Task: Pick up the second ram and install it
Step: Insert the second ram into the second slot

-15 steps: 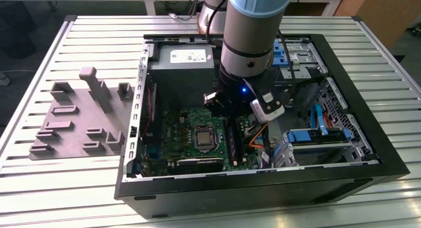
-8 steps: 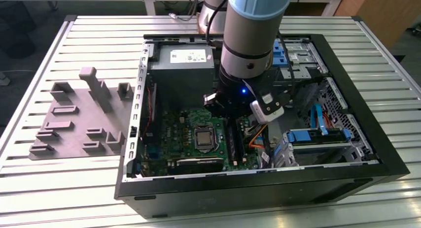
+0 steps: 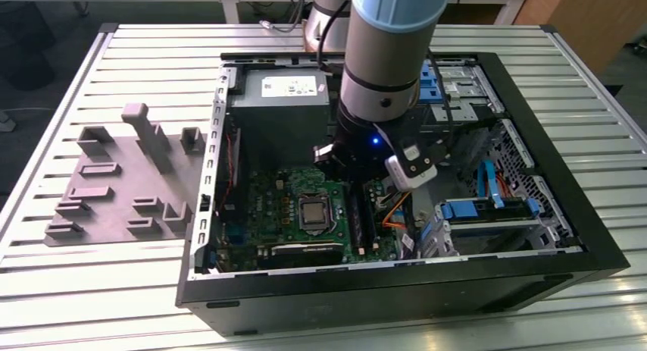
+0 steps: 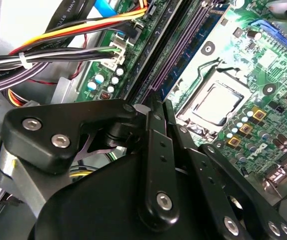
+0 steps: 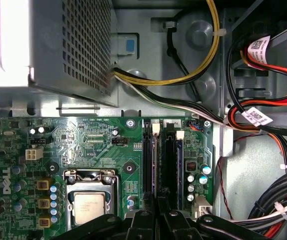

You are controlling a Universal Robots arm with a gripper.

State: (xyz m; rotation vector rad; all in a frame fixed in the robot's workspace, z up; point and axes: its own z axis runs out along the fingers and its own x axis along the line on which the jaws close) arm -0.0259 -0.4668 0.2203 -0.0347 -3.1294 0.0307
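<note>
Worktop (image 3: 121, 290) of slatted metal carries an open PC case (image 3: 566, 252) lying on its side, so the board (image 3: 278, 207) faces up for access from above. Beside it, toward the exterior view's left, sits a grey tray (image 3: 111, 192) w/ raised blocks, prob. a parts holder.

Arm (image 3: 389, 55) reaches straight down into the case, over the RAM slots (image 5: 159, 160) next to the CPU socket (image 5: 89, 200). That vertical pose suits pressing a stick into a slot.

Tool (image 4: 156, 112) is low over the slots, fingers drawn close together in line w/ them, as seen in both wrist views. Can't tell if they're pinching anything.

Second ram: a blue-green strip (image 4: 196, 47) lies along the slots in the second wrist view, likely a seated stick, but which one is unclear.

Cable bundles (image 5: 263, 120) run clear of the slots at the case side.
</note>
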